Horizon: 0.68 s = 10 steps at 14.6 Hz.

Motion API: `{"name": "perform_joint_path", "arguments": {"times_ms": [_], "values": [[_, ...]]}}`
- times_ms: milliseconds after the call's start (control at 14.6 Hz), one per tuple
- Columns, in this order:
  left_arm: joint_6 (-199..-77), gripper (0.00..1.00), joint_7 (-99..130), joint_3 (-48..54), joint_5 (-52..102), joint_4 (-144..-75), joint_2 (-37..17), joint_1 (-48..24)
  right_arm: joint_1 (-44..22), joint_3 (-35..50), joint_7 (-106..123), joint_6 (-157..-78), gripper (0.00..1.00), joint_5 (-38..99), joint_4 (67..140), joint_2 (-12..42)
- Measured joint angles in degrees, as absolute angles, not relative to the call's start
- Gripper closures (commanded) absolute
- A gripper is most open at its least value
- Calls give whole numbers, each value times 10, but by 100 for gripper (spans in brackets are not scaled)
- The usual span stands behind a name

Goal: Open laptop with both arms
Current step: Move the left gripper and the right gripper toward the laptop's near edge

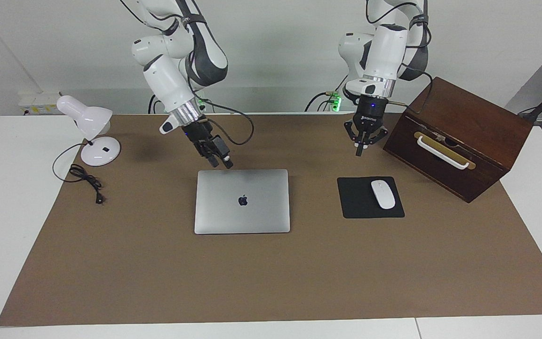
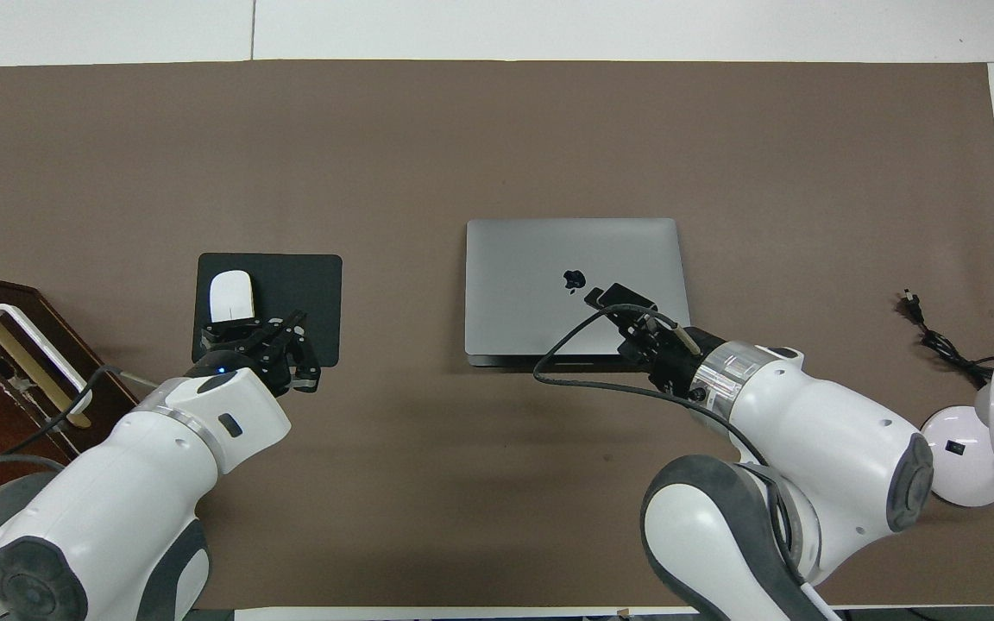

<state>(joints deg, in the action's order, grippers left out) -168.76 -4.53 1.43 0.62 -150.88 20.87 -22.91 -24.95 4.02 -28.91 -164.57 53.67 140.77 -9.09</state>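
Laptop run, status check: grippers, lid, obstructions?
Left gripper shut, near mouse pad. Right gripper at laptop edge nearest robots. Lid partly open. Nothing blocking.

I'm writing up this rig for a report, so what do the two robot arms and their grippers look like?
Both arms are glossy white jointed shells with dark grey patches and a silver wrist ring. Each ends in a small black gripper, the left gripper and the right gripper. Black cables trail along each arm, and a small blue light glows at each wrist.
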Motion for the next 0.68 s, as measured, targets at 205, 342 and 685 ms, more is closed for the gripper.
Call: {"name": "perform_joint_path", "arguments": {"times_ms": [205, 342, 685], "values": [[-1781, 100, -45, 14, 6, -1537, 168, -253, -250, 40, -291, -1646, 0, 537, 1420, -91], [-1849, 100, -44, 14, 6, -1548, 127, -268, -252, 40, -291, -1646, 0, 537, 1428, -91], [-1959, 100, -33, 15, 6, -1550, 31, -310, -272, 40, -295, -1646, 0, 537, 1444, -91]]}}
